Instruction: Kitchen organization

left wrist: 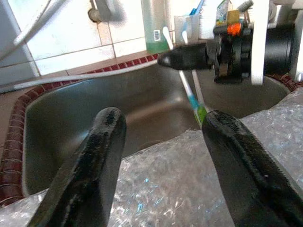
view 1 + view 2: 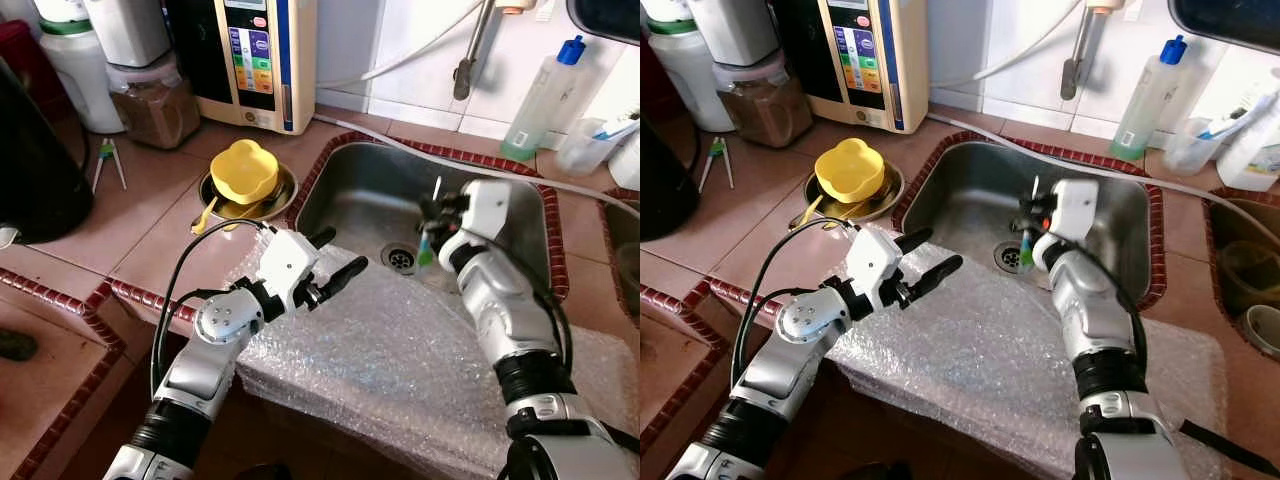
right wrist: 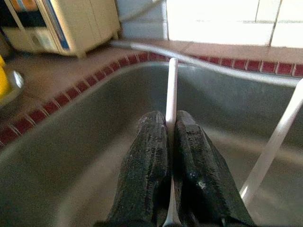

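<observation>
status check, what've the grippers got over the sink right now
Right gripper shut on one stick of a pair of joined training chopsticks, over the sink. Left gripper open, empty, above the bubble wrap. The pair's other stick leans beside the held one.

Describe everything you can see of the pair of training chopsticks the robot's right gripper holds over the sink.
The pair of training chopsticks is slim, with white plastic-looking sticks and a blue-and-green lower end. It is pinched partway along one stick between the shut fingers of the right gripper, white end up and coloured end down, slightly tilted, above the steel sink near the drain. The other thin white stick shows beside the held one. Whether its lower tip touches the bubble wrap is unclear.
</observation>
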`<state>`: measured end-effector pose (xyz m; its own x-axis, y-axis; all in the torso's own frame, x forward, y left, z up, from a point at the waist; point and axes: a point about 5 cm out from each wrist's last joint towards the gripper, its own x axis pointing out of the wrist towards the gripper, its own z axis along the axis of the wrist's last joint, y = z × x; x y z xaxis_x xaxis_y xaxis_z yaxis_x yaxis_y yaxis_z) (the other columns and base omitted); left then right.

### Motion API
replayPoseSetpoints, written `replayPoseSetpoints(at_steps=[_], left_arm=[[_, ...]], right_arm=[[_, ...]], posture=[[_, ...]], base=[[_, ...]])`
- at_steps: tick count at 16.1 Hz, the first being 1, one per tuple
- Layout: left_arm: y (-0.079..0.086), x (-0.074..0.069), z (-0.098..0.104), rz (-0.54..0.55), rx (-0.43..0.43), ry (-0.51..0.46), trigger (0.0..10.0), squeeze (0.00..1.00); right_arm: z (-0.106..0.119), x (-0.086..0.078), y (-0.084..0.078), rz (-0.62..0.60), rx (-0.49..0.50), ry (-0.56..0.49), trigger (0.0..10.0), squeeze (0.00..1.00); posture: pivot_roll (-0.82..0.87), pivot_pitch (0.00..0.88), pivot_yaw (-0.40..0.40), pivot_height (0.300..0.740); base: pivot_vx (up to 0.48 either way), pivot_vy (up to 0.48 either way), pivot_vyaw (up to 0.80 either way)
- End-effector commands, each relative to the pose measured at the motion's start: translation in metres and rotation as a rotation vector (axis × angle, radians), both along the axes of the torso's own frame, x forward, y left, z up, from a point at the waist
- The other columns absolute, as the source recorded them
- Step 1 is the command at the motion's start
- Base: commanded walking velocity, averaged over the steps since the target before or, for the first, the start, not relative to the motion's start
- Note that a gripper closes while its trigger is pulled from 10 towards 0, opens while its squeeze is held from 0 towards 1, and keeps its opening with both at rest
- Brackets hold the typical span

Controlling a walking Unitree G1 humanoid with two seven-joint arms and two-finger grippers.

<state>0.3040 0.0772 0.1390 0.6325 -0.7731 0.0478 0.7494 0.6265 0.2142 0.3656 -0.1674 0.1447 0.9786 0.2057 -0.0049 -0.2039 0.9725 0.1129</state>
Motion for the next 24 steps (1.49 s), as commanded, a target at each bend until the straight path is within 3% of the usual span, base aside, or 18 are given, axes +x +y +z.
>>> replayPoseSetpoints(at_steps=[1, 2, 3, 6, 10, 12, 14, 15, 16, 17, 20, 22, 24], left_arm=[[-0.002, -0.001, 0.003, -0.023, 0.019, -0.003, 10.0, 1.00], [-0.001, -0.001, 0.003, -0.026, 0.021, -0.001, 10.0, 1.00], [-0.002, -0.002, 0.003, -0.029, 0.025, 0.002, 10.0, 1.00], [-0.004, -0.003, 0.001, -0.035, 0.029, 0.008, 10.0, 1.00], [-0.006, -0.001, 0.004, -0.022, 0.007, 0.011, 10.0, 1.00], [0.001, 0.009, 0.013, 0.087, -0.034, -0.018, 10.0, 1.00], [0.017, 0.028, 0.029, 0.256, -0.078, -0.065, 10.0, 1.00], [0.017, 0.028, 0.029, 0.256, -0.078, -0.065, 10.0, 1.00], [0.027, 0.038, 0.038, 0.335, -0.116, -0.069, 10.0, 1.00], [0.039, 0.050, 0.043, 0.458, -0.125, -0.059, 10.0, 1.00], [0.060, 0.066, 0.048, 0.638, -0.149, -0.030, 10.0, 1.00], [0.075, 0.079, 0.052, 0.767, -0.224, 0.037, 10.0, 1.00], [0.079, 0.085, 0.052, 0.806, -0.216, 0.064, 10.0, 1.00]], right_arm=[[-0.003, 0.002, -0.002, -0.003, -0.038, 0.007, 0.0, 0.00], [-0.007, 0.002, -0.002, -0.002, -0.036, 0.019, 3.4, 0.48], [-0.011, 0.002, -0.004, -0.012, -0.041, 0.036, 10.0, 1.00], [-0.015, 0.001, -0.004, -0.015, -0.046, 0.046, 10.0, 1.00], [-0.016, 0.003, 0.005, 0.019, 0.026, 0.051, 10.0, 1.00], [-0.011, 0.004, 0.009, 0.037, 0.055, 0.026, 10.0, 1.00], [-0.003, 0.000, 0.023, 0.124, 0.137, -0.005, 10.0, 1.00], [-0.003, 0.000, 0.023, 0.124, 0.137, -0.005, 10.0, 1.00], [0.000, -0.006, 0.035, 0.201, 0.148, -0.028, 10.0, 1.00], [0.003, -0.013, 0.046, 0.267, 0.132, -0.051, 10.0, 1.00], [0.009, -0.031, 0.066, 0.353, 0.058, -0.123, 10.0, 1.00], [0.013, -0.049, 0.077, 0.408, 0.039, -0.144, 10.0, 1.00], [0.013, -0.059, 0.081, 0.433, 0.028, -0.141, 10.0, 1.00]], posture=[[0.02, 0.085, 0.000, 0.740], [0.02, 0.084, 0.002, 0.740], [0.01, 0.083, 0.005, 0.740], [0.01, 0.081, 0.007, 0.740], [0.01, 0.090, 0.005, 0.740], [0.01, 0.089, 0.006, 0.740], [0.01, 0.090, 0.006, 0.740], [0.01, 0.090, 0.006, 0.740], [0.01, 0.090, 0.007, 0.740], [0.00, 0.092, 0.011, 0.740], [-0.01, 0.098, 0.017, 0.740], [-0.02, 0.102, 0.022, 0.740], [-0.03, 0.104, 0.025, 0.740]], base=[[0.000, 0.000, 0.00], [0.000, 0.000, 0.00], [0.000, 0.000, 0.00], [0.000, 0.000, 0.00], [0.000, 0.000, 0.00], [0.000, 0.000, 0.00], [0.000, 0.000, 0.00], [0.000, 0.000, 0.00], [0.000, 0.000, 0.00], [0.000, 0.000, 0.00], [0.000, 0.000, 0.00], [0.000, 0.000, 0.00], [0.000, 0.000, 0.00]])
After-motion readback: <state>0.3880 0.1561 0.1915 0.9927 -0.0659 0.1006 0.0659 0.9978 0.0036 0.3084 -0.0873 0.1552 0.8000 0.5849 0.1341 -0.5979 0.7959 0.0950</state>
